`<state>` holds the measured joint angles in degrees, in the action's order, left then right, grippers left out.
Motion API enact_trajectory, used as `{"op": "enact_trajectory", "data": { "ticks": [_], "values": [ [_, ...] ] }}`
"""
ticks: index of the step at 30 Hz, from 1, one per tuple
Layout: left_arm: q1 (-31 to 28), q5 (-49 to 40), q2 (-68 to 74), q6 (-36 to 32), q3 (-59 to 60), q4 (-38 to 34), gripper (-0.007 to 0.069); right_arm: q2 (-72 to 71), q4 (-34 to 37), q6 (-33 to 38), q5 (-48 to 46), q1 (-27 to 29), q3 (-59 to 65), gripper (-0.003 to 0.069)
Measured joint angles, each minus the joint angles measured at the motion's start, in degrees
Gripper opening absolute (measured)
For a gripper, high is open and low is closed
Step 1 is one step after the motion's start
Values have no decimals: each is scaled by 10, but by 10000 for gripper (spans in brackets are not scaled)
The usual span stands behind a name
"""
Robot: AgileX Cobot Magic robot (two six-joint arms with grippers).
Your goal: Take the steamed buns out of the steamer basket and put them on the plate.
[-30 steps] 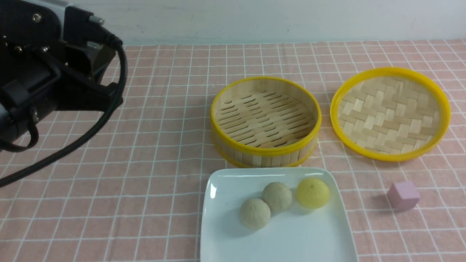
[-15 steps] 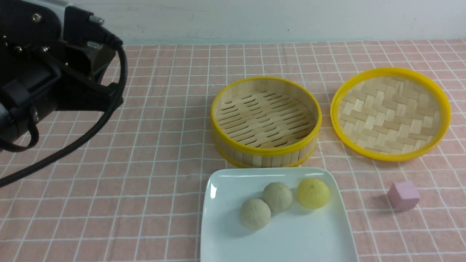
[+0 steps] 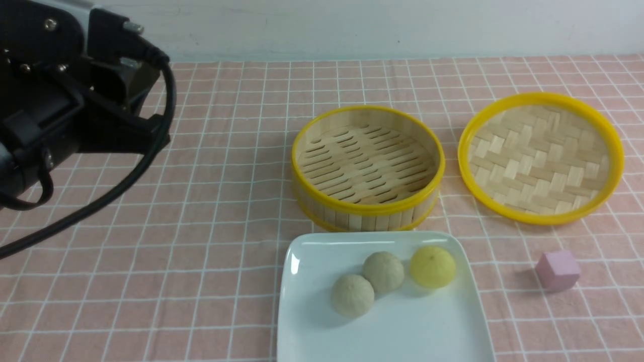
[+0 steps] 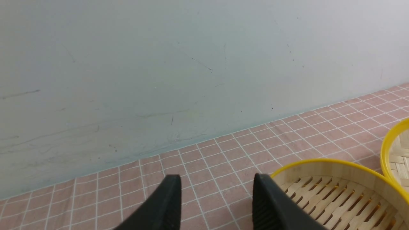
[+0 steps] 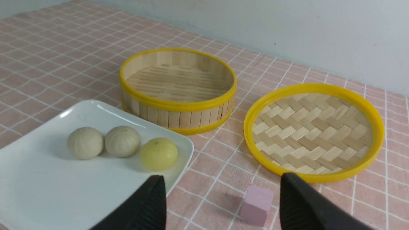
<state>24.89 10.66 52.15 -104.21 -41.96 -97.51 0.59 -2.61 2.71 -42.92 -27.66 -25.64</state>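
Three steamed buns [image 3: 383, 271] sit on plate [image 3: 402, 332] beside empty steamer basket [image 3: 367, 208]; left gripper [image 4: 217, 188] and right gripper [image 5: 222, 183] gape unloaded, transfer seemingly done.

No text, label, brand, number or sign can be read in any view.
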Motion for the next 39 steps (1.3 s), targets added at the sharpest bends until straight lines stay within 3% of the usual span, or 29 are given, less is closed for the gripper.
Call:
{"op": "enact_trajectory", "data": {
  "ticks": [29, 33, 34, 35, 36, 37, 39],
  "values": [
    [0, 9, 0, 31, 0, 0, 333, 0, -11, 1, 65, 0, 92, 473],
    [0, 9, 0, 103, 0, 0, 333, 0, -11, 1, 65, 0, 92, 473],
    [0, 9, 0, 155, 0, 0, 333, 0, -11, 1, 65, 0, 92, 473],
    [0, 9, 0, 161, 0, 0, 333, 0, -11, 1, 65, 0, 92, 473],
    [0, 9, 0, 217, 0, 0, 333, 0, -11, 1, 65, 0, 92, 473],
    [0, 9, 0, 217, 0, 0, 333, 0, -11, 1, 65, 0, 92, 473],
    [0, 9, 0, 294, 0, 0, 333, 0, -11, 1, 65, 0, 92, 473]
  ]
}}
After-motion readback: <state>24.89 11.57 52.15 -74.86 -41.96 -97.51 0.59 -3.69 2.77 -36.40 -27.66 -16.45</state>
